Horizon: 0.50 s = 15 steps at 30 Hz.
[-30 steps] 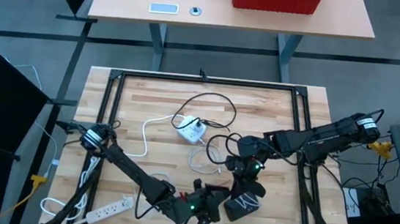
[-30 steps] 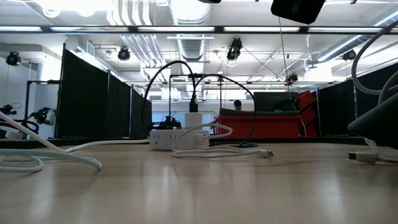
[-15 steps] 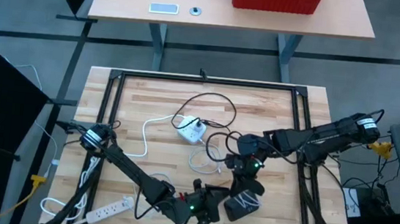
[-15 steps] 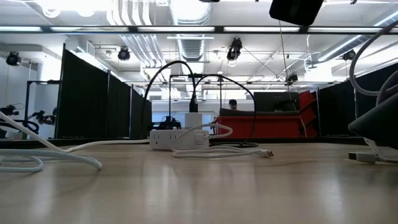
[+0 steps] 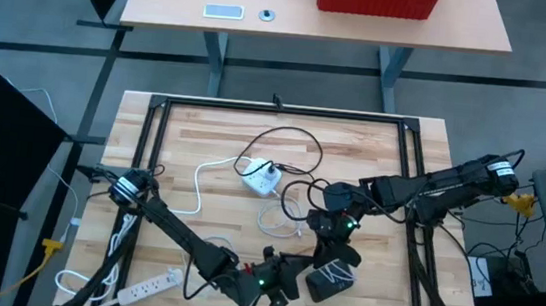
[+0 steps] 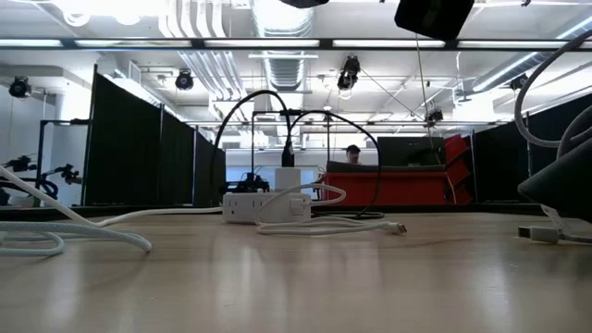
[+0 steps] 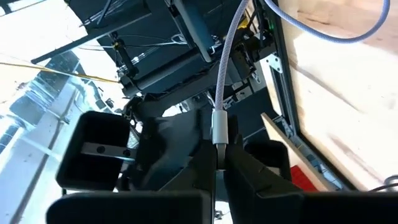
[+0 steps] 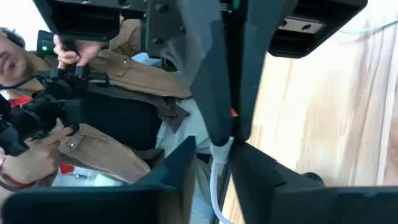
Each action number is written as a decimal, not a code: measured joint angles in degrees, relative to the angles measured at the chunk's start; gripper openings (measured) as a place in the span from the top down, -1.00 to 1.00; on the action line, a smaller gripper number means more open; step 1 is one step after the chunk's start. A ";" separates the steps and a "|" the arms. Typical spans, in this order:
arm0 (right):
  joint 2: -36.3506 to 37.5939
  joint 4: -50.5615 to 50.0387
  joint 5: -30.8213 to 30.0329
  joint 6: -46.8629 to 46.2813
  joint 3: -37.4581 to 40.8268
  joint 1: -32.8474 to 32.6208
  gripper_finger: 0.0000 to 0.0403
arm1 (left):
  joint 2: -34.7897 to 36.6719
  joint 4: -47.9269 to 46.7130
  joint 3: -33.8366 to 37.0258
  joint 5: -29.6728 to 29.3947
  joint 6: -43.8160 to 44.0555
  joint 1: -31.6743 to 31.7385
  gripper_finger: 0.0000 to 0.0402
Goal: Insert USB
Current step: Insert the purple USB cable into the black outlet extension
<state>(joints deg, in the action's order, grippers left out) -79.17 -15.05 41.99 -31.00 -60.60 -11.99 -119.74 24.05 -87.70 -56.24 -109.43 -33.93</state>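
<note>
Holding the USB plug (image 7: pixel 218 127) by its silvery shell, the left gripper (image 7: pixel 216 163) is closed tight on it. The plug's long axis runs in line with the gripper, and its white cable (image 7: pixel 231 56) trails straight out ahead of the pinch. All this sits at the near middle of the counter (image 5: pixel 373 153), where both arms meet.

Just to the right of the plug lies a dark block (image 5: pixel 329 279) with light cord on top of it, and the right gripper (image 5: pixel 329 251) hangs directly over its far edge. The left arm is the one carrying the plug. So the coming move looks likely to turn on lining that long axis up with a socket lying rightward – on the block, or on something the right arm presents.

The right gripper is slightly open; I cannot tell whether it is still opening. Its wrist view shows a white cord at its tip and the other gripper close opposite, nothing clearer. No socket is visible between the grippers in any view – from above the two grippers cover the meeting point. Farther off, a white power strip (image 5: pixel 262 179) rests mid-counter, and a person (image 8: pixel 118 118) shows beyond the near edge.
</note>
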 joint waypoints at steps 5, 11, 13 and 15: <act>1.46 -3.04 0.00 3.97 -0.01 0.02 0.37 | 0.00 -1.32 0.06 -0.35 7.40 0.04 0.97; 6.74 -17.65 -12.14 13.20 -0.11 -1.78 0.24 | -0.02 -3.12 0.20 -0.24 38.54 -0.01 0.97; 9.04 -21.90 -21.96 17.18 -0.11 -3.36 0.24 | 0.49 -7.18 0.20 0.72 53.09 0.31 0.97; 10.70 -25.03 -33.52 21.42 -0.11 -5.53 0.26 | 1.64 -13.48 0.20 3.96 68.44 1.15 0.97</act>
<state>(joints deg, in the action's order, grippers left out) -68.47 -40.08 8.46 -9.58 -60.71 -17.52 -118.11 10.57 -87.50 -52.28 -40.99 -32.78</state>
